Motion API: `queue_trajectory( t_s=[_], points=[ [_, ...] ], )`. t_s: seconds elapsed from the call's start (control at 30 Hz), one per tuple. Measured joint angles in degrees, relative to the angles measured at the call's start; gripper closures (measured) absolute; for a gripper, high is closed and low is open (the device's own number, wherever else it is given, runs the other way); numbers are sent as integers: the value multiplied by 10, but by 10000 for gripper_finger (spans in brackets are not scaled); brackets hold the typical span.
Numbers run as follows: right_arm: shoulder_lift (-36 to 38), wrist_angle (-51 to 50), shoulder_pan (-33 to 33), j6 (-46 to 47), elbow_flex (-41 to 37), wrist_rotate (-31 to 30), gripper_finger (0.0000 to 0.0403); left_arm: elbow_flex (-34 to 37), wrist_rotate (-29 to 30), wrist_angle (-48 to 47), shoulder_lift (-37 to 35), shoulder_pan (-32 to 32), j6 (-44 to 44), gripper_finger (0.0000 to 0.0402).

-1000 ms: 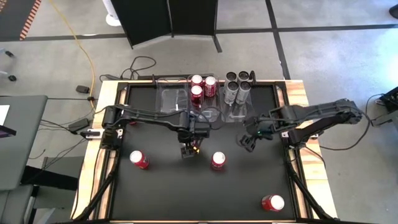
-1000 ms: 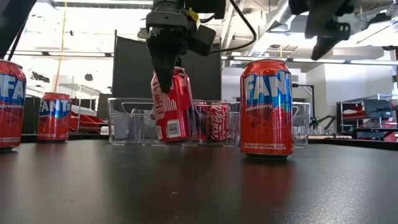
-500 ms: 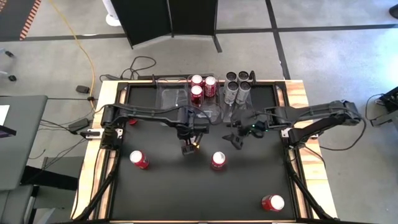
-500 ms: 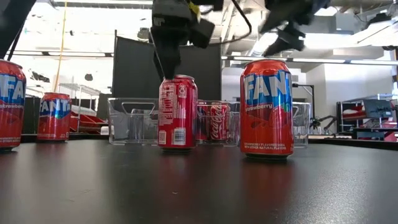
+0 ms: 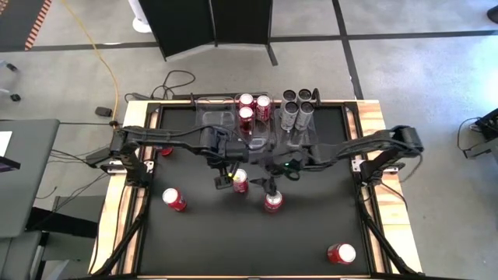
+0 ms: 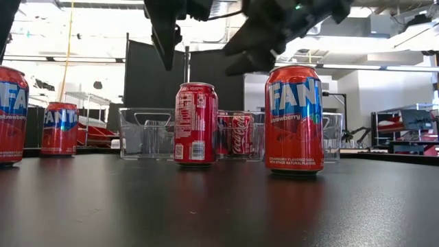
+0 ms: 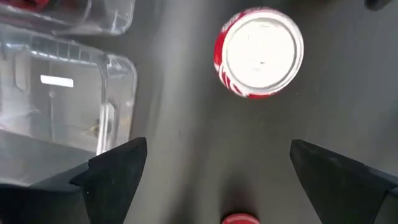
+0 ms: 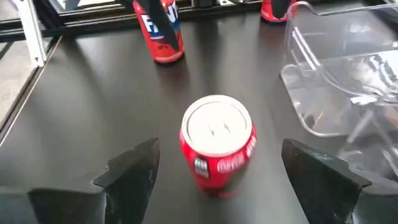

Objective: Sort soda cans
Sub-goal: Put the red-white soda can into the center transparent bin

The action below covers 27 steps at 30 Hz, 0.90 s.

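A red soda can (image 5: 240, 181) stands upright on the black table, seen also in the low view (image 6: 195, 123). My left gripper (image 5: 224, 177) hangs open above it and slightly to its left, touching nothing; its wrist view looks down on the can's silver top (image 7: 260, 53). My right gripper (image 5: 263, 183) reaches in from the table's right, open, slanting down at the same can (image 8: 217, 146), its fingers standing short of the can. A red Fanta can (image 5: 272, 201) stands just nearer, right below the right gripper.
Clear bins at the far edge hold red cans (image 5: 249, 109) and silver cans (image 5: 298, 110); one bin (image 5: 216, 120) has none. Other red cans stand at left (image 5: 173, 199), under the left arm (image 5: 164, 150) and at the near right (image 5: 341, 253).
My left gripper has set the tilted red can down upright, let go of it and risen above it. My right gripper has swung toward the table's left and down, tipping closer to level, until it faces that can.
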<state>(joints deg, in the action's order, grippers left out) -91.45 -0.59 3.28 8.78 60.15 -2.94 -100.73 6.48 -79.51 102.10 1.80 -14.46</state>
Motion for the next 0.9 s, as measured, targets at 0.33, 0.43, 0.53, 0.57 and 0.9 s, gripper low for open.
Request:
queue_trajectory(
  t_s=[0.33,0.43,0.53,0.57,0.9],
  points=[
    [-73,-6,-10,2,50,5,5,67,10,27,0,1,-12,11],
    [-88,-6,-17,2,56,17,4,71,11,33,-1,1,-14,11],
    [-104,-4,-20,3,62,20,4,71,14,33,-3,0,-20,11],
    [-110,-4,-20,4,65,21,4,71,16,32,-6,0,-20,11],
    [-120,24,-26,-2,70,56,4,71,33,30,-71,-15,-28,11]
  ],
)
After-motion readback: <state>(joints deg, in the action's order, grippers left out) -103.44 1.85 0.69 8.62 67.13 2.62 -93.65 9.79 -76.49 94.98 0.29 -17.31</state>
